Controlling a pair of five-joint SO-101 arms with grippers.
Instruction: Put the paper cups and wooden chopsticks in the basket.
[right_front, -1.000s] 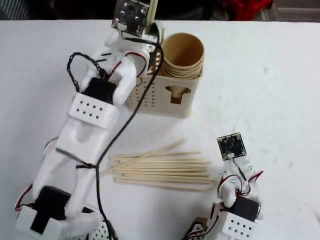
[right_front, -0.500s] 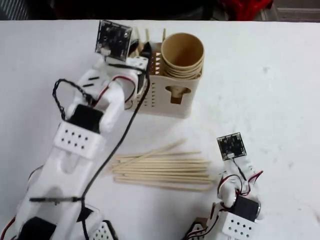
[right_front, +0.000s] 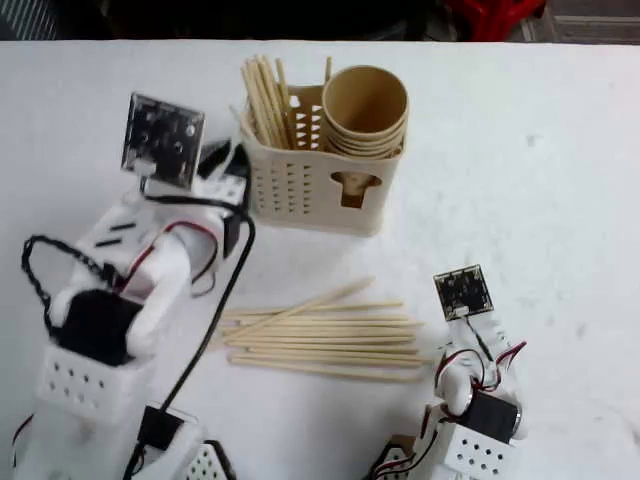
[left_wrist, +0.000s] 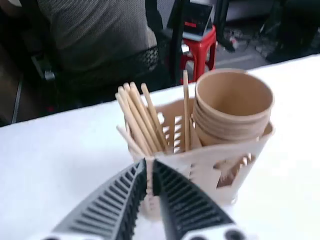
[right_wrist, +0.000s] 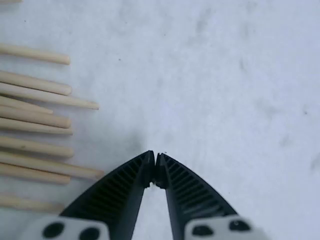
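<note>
Nearest, the right gripper (right_wrist: 154, 159) is closed and empty, just beside the ends of the loose wooden chopsticks (right_front: 320, 340). They lie on the worktop (right_front: 540, 200), their long axes running sideways away from it. Farther off, the left gripper (left_wrist: 150, 167), pinched together on nothing, faces the basket (right_front: 300, 190) holding the paper cups (right_front: 366, 105). The right gripper seems nearer the loose pile.

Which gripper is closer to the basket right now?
Left. The left gripper sits shut just beside the basket; the right gripper is farther off, by the ends of the loose chopsticks on the table.
</note>
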